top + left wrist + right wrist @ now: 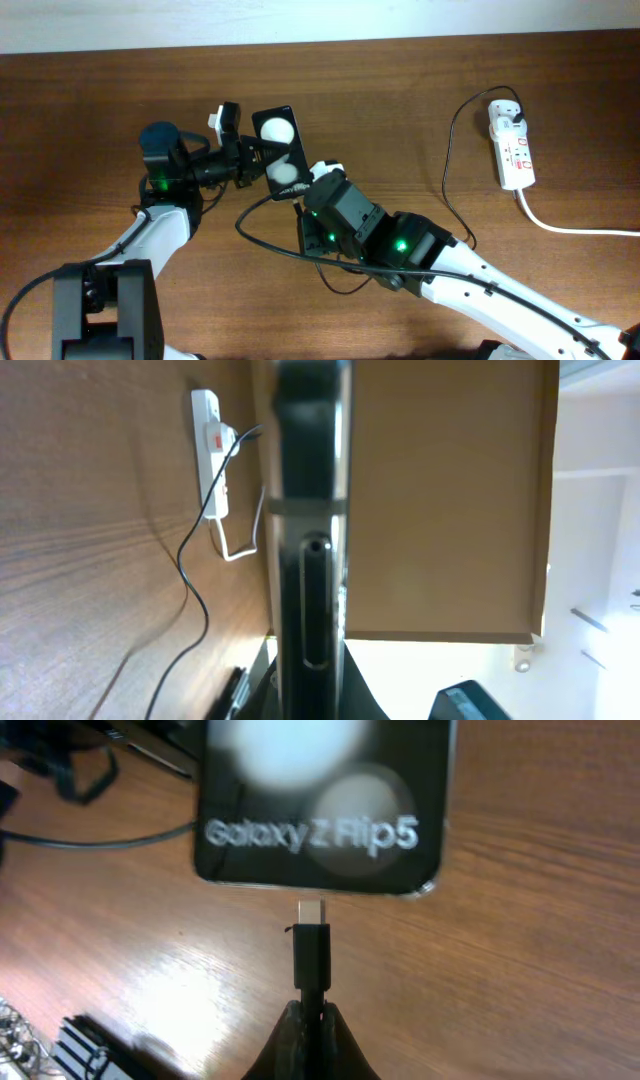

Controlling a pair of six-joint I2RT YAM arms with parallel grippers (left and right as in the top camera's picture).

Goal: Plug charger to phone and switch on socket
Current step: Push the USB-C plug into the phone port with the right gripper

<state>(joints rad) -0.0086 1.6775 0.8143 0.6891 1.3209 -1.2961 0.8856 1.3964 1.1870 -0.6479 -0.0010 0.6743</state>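
Observation:
The phone [278, 150] is a black slab with two white round spots. My left gripper [243, 160] is shut on it and holds it above the table. It shows edge-on in the left wrist view [300, 440], gripped low in the frame by the left gripper [310, 695]. My right gripper [299, 206] [311, 1016] is shut on the charger [311, 955] just behind its plug tip. The metal tip sits right at the phone's end with the white text [320, 835]; I cannot tell if it touches. The thin black cable [447, 180] runs to the white socket [512, 148] [210, 460].
The socket's thick white cord [570, 228] trails to the right edge. Slack cable [262, 240] loops on the wood under the right arm. The left arm's base [100, 310] stands at the front left. A pale wall runs along the table's far edge.

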